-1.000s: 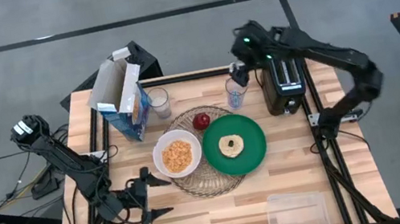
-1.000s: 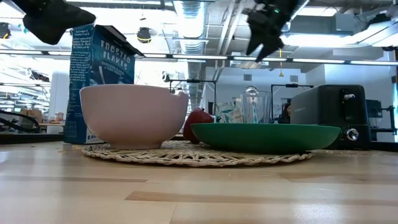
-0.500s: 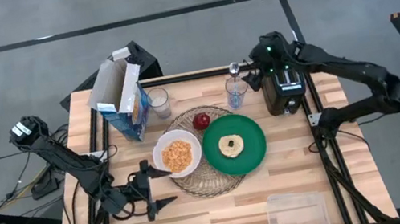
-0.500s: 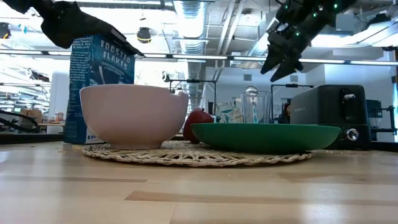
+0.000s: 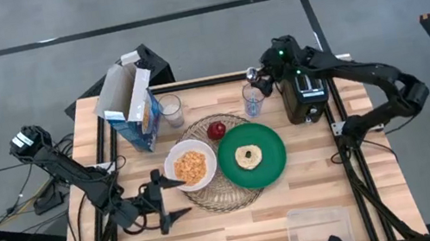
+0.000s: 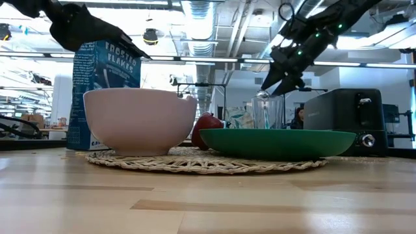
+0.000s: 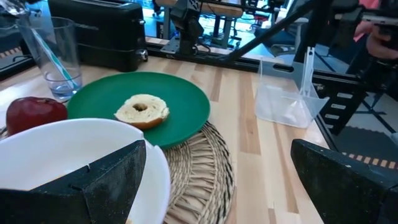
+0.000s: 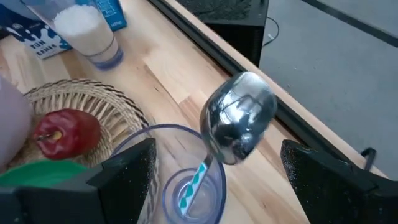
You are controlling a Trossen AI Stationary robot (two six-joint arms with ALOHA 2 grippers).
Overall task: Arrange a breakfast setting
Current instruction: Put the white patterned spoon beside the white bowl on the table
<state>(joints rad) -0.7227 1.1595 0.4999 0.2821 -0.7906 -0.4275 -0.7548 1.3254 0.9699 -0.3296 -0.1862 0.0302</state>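
Visibly 2 glasses (image 5: 170,110) (image 5: 254,101), 1 spoon (image 8: 239,124), 1 bagel (image 5: 248,156).

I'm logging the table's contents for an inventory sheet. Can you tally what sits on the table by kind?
Glasses: 2 (milk glass, glass holding the spoon)
Dishes: 2 (white bowl, green plate)
Food: 2 (bagel, apple)
Cereal box: 1
Wicker mat: 1
Toaster: 1
Plastic tub: 1
Total: 10
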